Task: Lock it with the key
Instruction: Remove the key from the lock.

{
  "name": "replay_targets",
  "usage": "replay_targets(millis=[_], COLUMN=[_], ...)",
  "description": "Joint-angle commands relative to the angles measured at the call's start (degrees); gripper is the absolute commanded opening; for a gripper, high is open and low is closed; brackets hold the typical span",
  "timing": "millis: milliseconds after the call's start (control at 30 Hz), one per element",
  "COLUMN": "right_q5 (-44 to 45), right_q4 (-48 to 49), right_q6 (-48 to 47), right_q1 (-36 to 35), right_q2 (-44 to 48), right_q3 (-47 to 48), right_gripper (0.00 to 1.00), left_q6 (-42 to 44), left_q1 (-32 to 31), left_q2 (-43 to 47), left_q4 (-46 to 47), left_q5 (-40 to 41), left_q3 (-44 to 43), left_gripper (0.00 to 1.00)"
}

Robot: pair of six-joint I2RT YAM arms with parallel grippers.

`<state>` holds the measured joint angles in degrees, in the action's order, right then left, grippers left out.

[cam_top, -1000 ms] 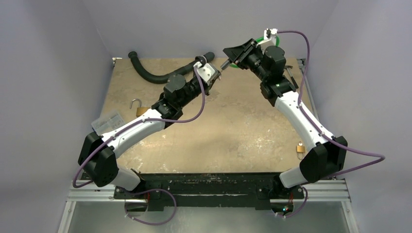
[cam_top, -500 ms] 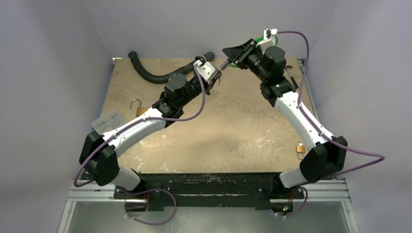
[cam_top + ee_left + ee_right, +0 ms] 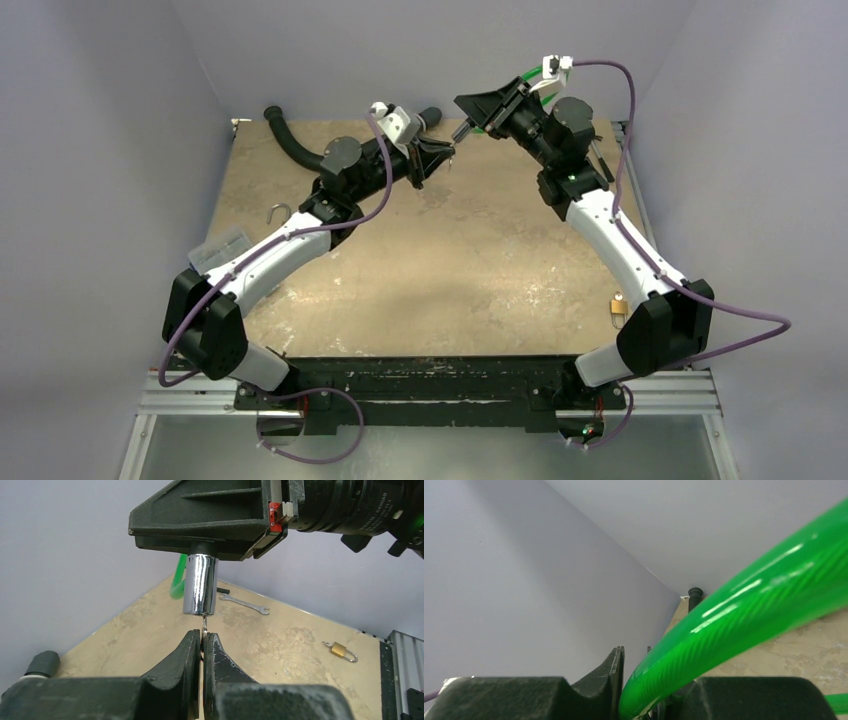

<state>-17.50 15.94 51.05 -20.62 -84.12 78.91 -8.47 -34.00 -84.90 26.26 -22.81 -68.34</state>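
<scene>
Over the tan table (image 3: 280, 635), the key (image 3: 204, 625), pinched in the closed left gripper (image 3: 202, 639), should be lined up squarely beneath the chrome cylinder (image 3: 200, 585) on the green cable clamped by the right gripper (image 3: 202, 545).

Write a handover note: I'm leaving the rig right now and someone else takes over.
Left gripper: shut on the key, held upright.
Right gripper: shut on the green cable next to its chrome cylinder, above the table.
Key tip meets the cylinder's lower end; how deep it sits cannot be told.
The brass padlock lies apart on the table, to the right.
Done: key and cylinder brought together.
Left: seat the key, turn it, check that it locks.
</scene>
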Motion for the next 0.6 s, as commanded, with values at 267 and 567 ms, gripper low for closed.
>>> replay_targets(millis=[267, 567], right_q5=[-7.09, -5.81], right_q4=[15.37, 14.17], right_q6=[4.48, 5.11], right_q1=[3.01, 4.11], right_q2=[1.5, 1.43], right_q3=[4.47, 5.03], right_gripper=[0.0, 0.0], left_q6=[-2.06, 7.49], left_q1=[0.81, -1.96], left_q2=[1.04, 2.63], left_q4=[-2.62, -7.58], left_q5=[-4.17, 0.35], left_q3=[5.17, 7.86], left_gripper=[0.0, 0.0])
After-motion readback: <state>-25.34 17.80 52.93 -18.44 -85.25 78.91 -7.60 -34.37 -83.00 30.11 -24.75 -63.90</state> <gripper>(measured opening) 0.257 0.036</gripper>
